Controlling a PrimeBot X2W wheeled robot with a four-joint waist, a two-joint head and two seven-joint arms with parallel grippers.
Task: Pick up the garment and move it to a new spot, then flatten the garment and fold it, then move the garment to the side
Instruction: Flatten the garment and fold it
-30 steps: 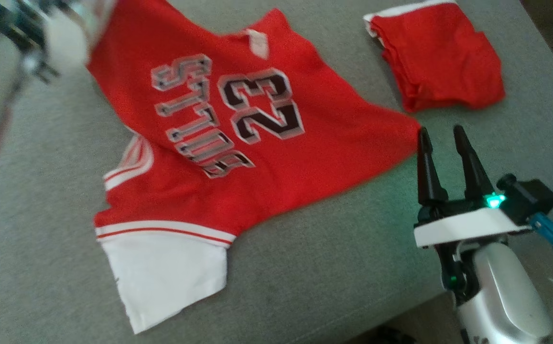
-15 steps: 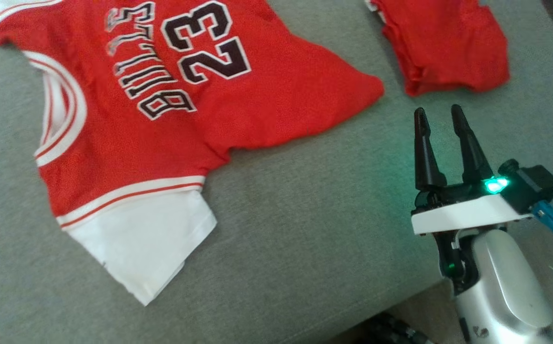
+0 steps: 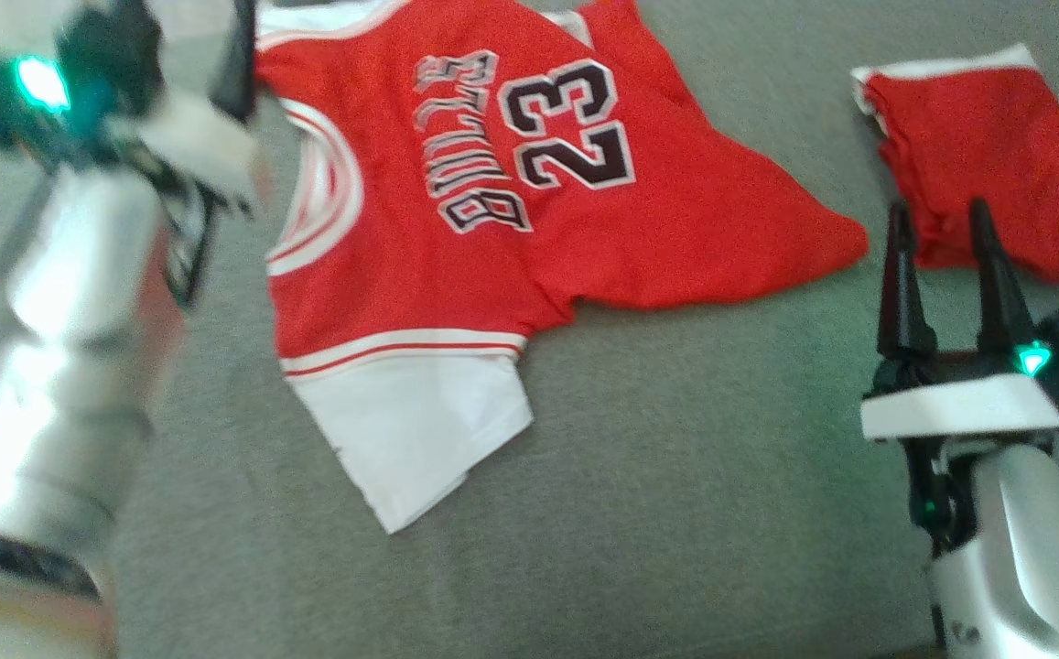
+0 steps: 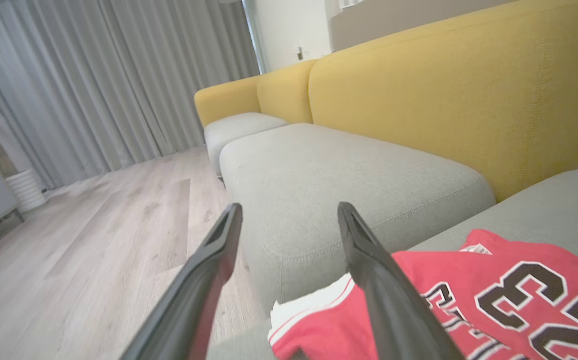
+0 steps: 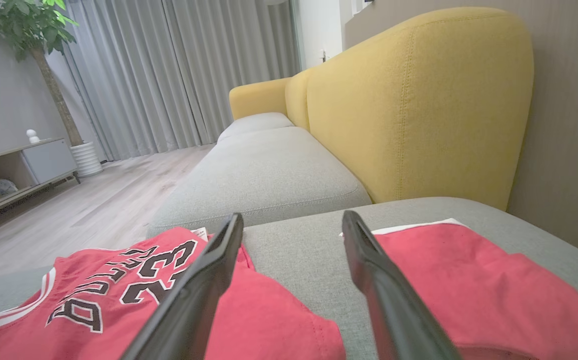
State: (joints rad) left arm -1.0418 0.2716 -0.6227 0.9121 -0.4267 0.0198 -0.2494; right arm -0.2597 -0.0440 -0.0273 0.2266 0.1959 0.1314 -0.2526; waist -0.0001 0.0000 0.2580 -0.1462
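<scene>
- Head view: the red jersey lies spread on the grey sofa seat, its "23" and lettering face up and its white sleeve toward me. My left gripper is blurred at the jersey's upper left corner, and here I cannot tell how its jaws stand. My right gripper has its fingers apart and empty, just off the jersey's right tip. Its fingertips reach the near edge of a folded red garment.
- Left wrist view: my left gripper has its fingers spread with nothing between them. The jersey lies low on the right, beside one finger. Beyond are a second grey cushion and the yellow backrest.
- Right wrist view: my right gripper is parted over bare seat, with the jersey to one side and the folded red garment to the other.
</scene>
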